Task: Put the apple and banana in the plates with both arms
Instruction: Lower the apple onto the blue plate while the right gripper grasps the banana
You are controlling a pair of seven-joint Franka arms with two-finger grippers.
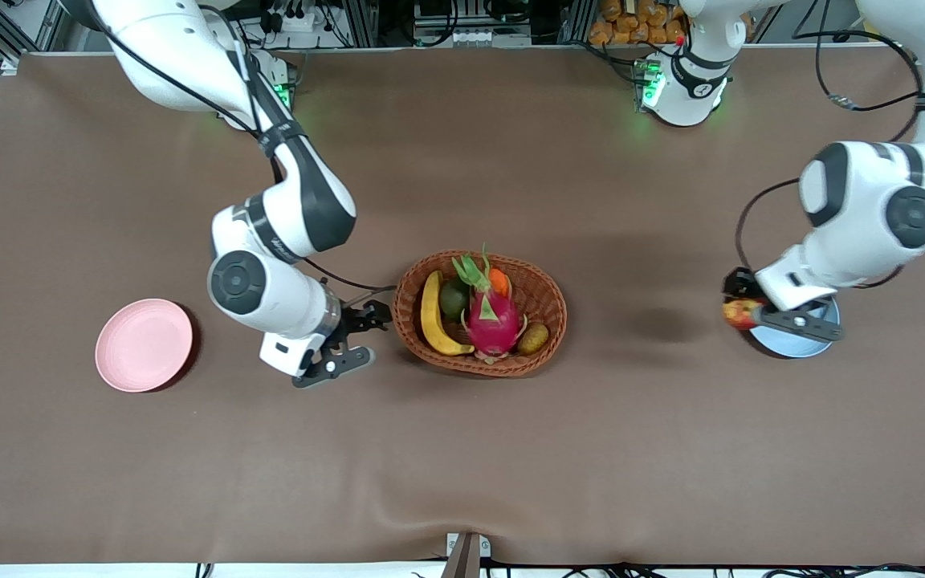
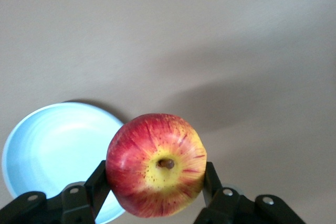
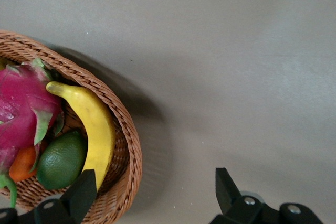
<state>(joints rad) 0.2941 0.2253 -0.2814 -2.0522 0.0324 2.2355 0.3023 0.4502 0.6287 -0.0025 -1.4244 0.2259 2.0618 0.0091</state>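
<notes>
Front view, right-middle of frame: the left hand (image 1: 739,309) is clamped on the apple (image 1: 739,314), holding it up in the air at the edge of the blue plate (image 1: 824,341), on the plate's side toward the frame centre; most of that plate is covered by the arm's wrist. In the left wrist view the apple (image 2: 156,164) fills the lower middle, red w/ a yellow patch round the stem, a dark finger (image 2: 98,186) pressed on each flank, and the blue plate (image 2: 52,153) lies lower left on the tabletop (image 2: 220,40) (apple overlaps the plate's rim in that view, not centred over it). Centre of the front view: brown wicker basket (image 1: 547,309) holding the banana (image 1: 435,317), which lies along the wall toward the right arm's end, plus a green fruit (image 1: 454,299), a magenta dragon fruit (image 1: 493,317), a small orange fruit (image 1: 499,281) and a brownish-green fruit (image 1: 534,338). The right hand (image 1: 366,333) is left of centre, just beside the basket rim, fingers apart w/ nothing between them. Right wrist view shows the two fingers (image 3: 80,192) spread at the bottom edge, the basket (image 3: 128,145) at lower left, the banana (image 3: 94,127) against its wall, dragon fruit (image 3: 21,111) and green fruit (image 3: 60,161) beside it. Pink plate (image 1: 144,344) sits at middle left of the front view, bare, well apart from the basket.
</notes>
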